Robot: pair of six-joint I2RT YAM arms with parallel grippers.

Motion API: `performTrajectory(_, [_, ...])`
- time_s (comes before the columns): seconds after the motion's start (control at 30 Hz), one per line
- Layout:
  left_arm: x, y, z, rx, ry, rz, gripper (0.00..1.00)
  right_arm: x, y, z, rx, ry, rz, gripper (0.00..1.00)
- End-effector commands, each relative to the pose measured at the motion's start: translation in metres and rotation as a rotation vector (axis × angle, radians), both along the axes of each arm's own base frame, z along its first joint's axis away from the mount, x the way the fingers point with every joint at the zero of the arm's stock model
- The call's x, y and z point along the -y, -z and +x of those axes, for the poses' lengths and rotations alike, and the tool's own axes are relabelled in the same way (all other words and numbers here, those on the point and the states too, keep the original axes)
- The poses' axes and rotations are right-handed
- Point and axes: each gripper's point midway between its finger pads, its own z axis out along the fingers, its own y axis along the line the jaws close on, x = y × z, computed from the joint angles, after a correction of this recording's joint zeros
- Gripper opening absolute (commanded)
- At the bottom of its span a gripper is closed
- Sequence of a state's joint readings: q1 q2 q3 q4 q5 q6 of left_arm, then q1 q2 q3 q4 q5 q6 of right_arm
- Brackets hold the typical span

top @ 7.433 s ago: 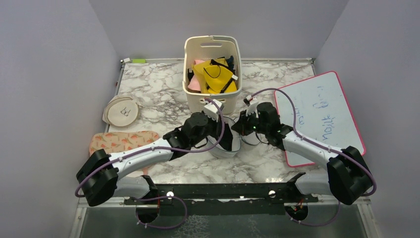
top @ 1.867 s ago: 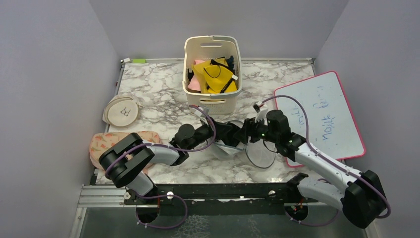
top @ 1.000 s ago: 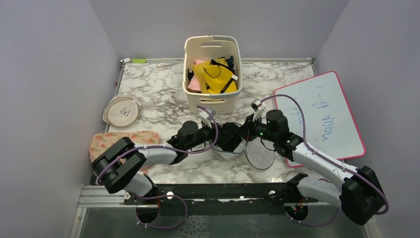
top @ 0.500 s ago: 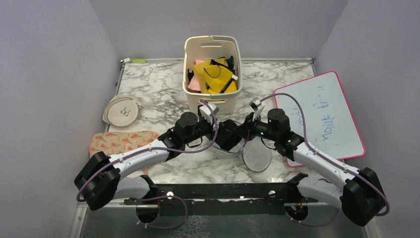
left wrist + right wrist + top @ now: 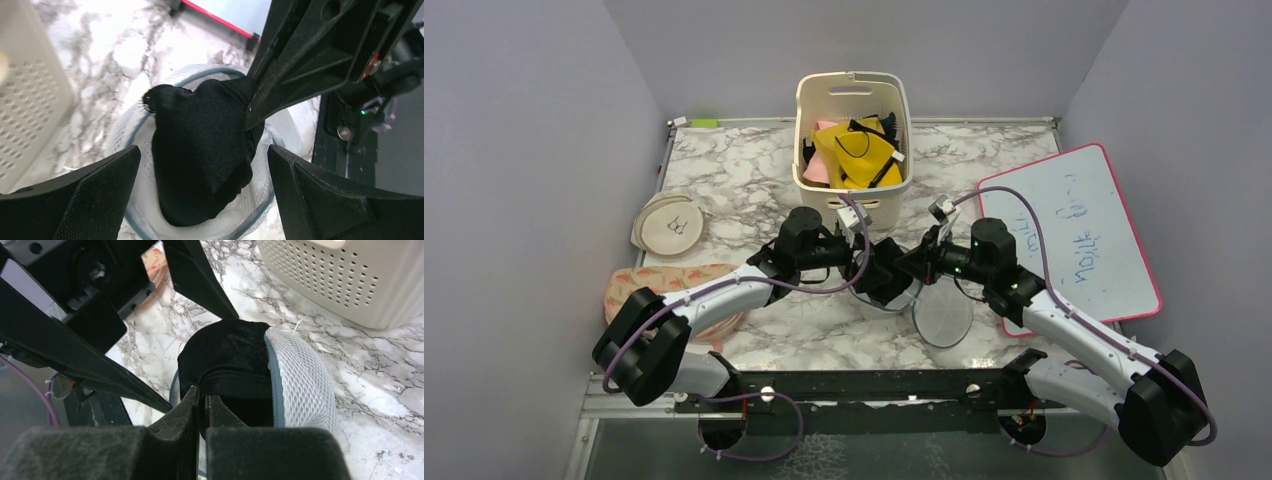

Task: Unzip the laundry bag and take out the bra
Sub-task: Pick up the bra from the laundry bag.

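Observation:
The white mesh laundry bag (image 5: 904,298) lies unzipped in front of the basket, its round lid (image 5: 944,318) flapped down toward the near edge. The black bra (image 5: 200,150) bulges up out of the bag's opening (image 5: 140,165). My right gripper (image 5: 202,396) is shut on the bra's (image 5: 225,352) lower band, beside the mesh wall (image 5: 300,385). My left gripper (image 5: 204,165) hovers wide open straddling the bra, nothing held. From above, the left gripper (image 5: 876,272) and the right gripper (image 5: 912,265) meet over the bag.
A cream slotted basket (image 5: 852,190) with yellow and pink cloths stands just behind the bag, close to both wrists. A pink-framed whiteboard (image 5: 1074,230) lies at the right. A beige round pouch (image 5: 669,222) and a flat patterned pouch (image 5: 649,285) lie at the left.
My left gripper has opened wide and its arm has swung, wrist now nearer the basket. The right gripper stays shut on the bra in about the same place.

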State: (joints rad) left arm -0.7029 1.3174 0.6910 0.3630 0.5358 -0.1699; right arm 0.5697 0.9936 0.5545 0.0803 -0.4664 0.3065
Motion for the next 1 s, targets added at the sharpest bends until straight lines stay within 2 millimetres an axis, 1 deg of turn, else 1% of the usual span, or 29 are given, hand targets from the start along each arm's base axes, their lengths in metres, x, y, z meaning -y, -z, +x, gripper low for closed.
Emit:
performTrajectory(0.0, [0.017,-0.005,-0.018,-0.034,0.160,-0.063,0.93,-0.006,-0.015,-0.007,0.037,-0.063,0.024,0.01])
performTrajectory(0.03, [0.020,-0.003,-0.019,-0.047,0.173,-0.068,0.91,-0.006,-0.015,-0.008,0.036,-0.065,0.024,0.01])
performTrajectory(0.1, [0.025,-0.005,-0.021,-0.075,0.200,-0.094,0.85,-0.006,-0.015,-0.008,0.037,-0.061,0.029,0.01])
performTrajectory(0.17, [0.028,-0.004,-0.024,-0.100,0.220,-0.110,0.73,-0.005,-0.015,-0.008,0.030,-0.054,0.033,0.01])
performTrajectory(0.23, [0.028,0.002,-0.023,-0.126,0.210,-0.103,0.60,-0.006,-0.015,-0.007,0.023,-0.051,0.038,0.01])
performTrajectory(0.33, [0.026,0.007,-0.018,-0.146,0.164,-0.096,0.45,-0.005,-0.013,-0.004,0.004,-0.032,0.030,0.01])
performTrajectory(0.37, [0.025,0.008,-0.017,-0.146,0.149,-0.094,0.39,-0.004,-0.012,-0.002,-0.008,-0.015,0.018,0.01])
performTrajectory(0.43, [0.021,0.009,-0.014,-0.143,0.109,-0.090,0.17,0.002,-0.010,0.003,-0.025,0.033,-0.010,0.02])
performTrajectory(0.47, [0.019,0.010,-0.012,-0.140,0.090,-0.089,0.13,0.005,-0.012,0.006,-0.023,0.059,-0.019,0.05])
performTrajectory(0.53, [0.017,0.010,-0.011,-0.142,0.067,-0.090,0.10,0.015,-0.013,0.011,-0.016,0.127,-0.038,0.20])
performTrajectory(0.6, [0.017,0.007,-0.011,-0.140,0.067,-0.095,0.09,0.030,-0.013,0.018,-0.022,0.225,-0.070,0.33])
performTrajectory(0.63, [0.016,0.006,-0.011,-0.139,0.066,-0.096,0.08,0.038,-0.014,0.022,-0.023,0.278,-0.086,0.37])
performTrajectory(0.67, [0.016,0.004,-0.011,-0.134,0.065,-0.100,0.08,0.046,-0.012,0.025,-0.034,0.325,-0.110,0.41])
performTrajectory(0.73, [0.016,0.003,-0.011,-0.131,0.063,-0.100,0.06,0.060,-0.004,0.028,-0.063,0.401,-0.158,0.44])
performTrajectory(0.8, [0.016,0.002,-0.011,-0.128,0.066,-0.101,0.03,0.064,0.004,0.029,-0.084,0.411,-0.172,0.46])
performTrajectory(0.9, [0.017,0.001,-0.013,-0.133,0.080,-0.105,0.00,0.053,0.014,0.028,-0.110,0.349,-0.157,0.47])
performTrajectory(0.97, [0.017,0.000,-0.014,-0.139,0.085,-0.107,0.00,0.048,0.018,0.031,-0.119,0.332,-0.152,0.47])
